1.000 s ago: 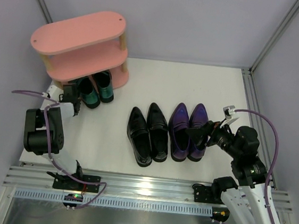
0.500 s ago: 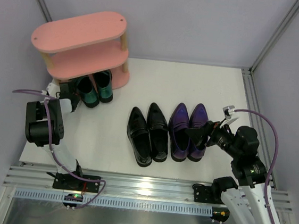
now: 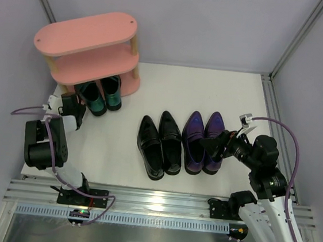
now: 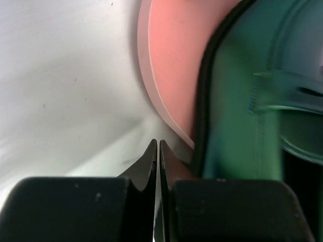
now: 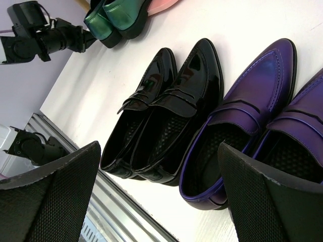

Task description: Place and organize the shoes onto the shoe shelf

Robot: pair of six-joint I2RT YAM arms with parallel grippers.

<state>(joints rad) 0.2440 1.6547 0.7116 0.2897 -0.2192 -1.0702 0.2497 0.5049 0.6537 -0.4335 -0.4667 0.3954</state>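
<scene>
Left claw (image 4: 157, 146) pressed together, empty; teal pair (image 3: 101, 96) just ahead-right, on shelf (image 3: 84, 35) bottom board, heels toward claw. Right claw (image 3: 215, 147) spread, empty, at purple pair (image 3: 198, 130) heels; long axis ran across its reach. Black pair (image 3: 159, 144) leftward of it; right claw likely nearer.

No readable text, labels or numbers.

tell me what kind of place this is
Likely a robot test cell, not a home: a white table walled by plain lilac panels, two arms bolted to a metal rail, and shoes staged beside a small pink shelf.
</scene>
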